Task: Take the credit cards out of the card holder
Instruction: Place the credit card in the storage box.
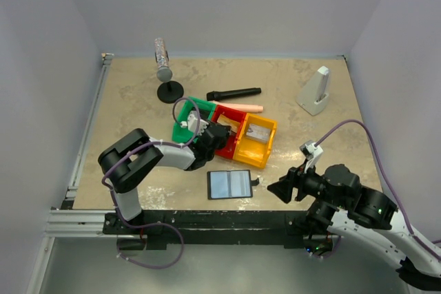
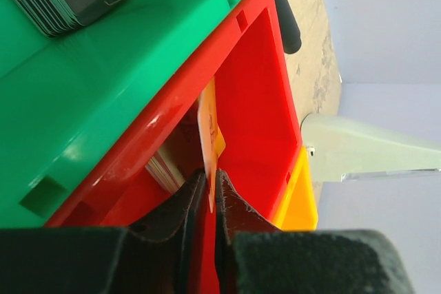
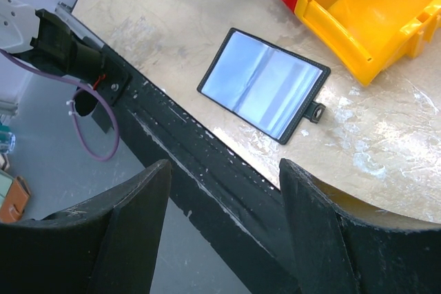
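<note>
Card holder [image 1: 231, 184] lay open flat on table [image 1: 124, 101] near front edge, bluish-grey inside up, small tab pointing right, just in front of yellow bin [image 1: 255, 141]. From left, we saw left gripper [image 2: 210, 177] reaching into red bin [image 2: 255, 87], next to green bin [image 2: 103, 74], jaws pinched on pale orange card [image 2: 209, 125] standing on edge. On right, we saw right gripper [image 1: 279, 187] hovering high just right of card holder, jaws wide apart.
</note>
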`<control>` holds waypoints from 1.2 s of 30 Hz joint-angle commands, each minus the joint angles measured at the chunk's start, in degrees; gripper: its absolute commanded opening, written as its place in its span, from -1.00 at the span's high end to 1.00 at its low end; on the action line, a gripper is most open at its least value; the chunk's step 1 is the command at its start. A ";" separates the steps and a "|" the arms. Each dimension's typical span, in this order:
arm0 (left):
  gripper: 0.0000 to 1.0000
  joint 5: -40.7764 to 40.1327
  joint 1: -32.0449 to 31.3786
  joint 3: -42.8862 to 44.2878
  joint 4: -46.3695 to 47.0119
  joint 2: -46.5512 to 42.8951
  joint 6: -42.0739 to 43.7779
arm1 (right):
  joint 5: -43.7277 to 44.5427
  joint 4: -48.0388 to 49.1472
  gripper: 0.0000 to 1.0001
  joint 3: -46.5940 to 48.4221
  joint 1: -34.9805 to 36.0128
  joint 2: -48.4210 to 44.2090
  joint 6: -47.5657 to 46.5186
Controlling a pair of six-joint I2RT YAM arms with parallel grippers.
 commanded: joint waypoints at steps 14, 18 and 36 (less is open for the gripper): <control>0.53 3.61 0.69 1.41 -3.37 -1.07 1.21 | 2.08 0.84 -0.36 -0.25 0.22 -0.78 0.86; 0.48 4.32 0.78 0.80 -5.04 -1.68 1.47 | 2.00 1.02 -0.36 -0.17 0.30 -0.60 0.86; 0.77 3.09 1.31 -0.27 -15.39 -8.54 15.35 | 1.82 1.46 -0.36 -1.22 0.30 -0.78 1.03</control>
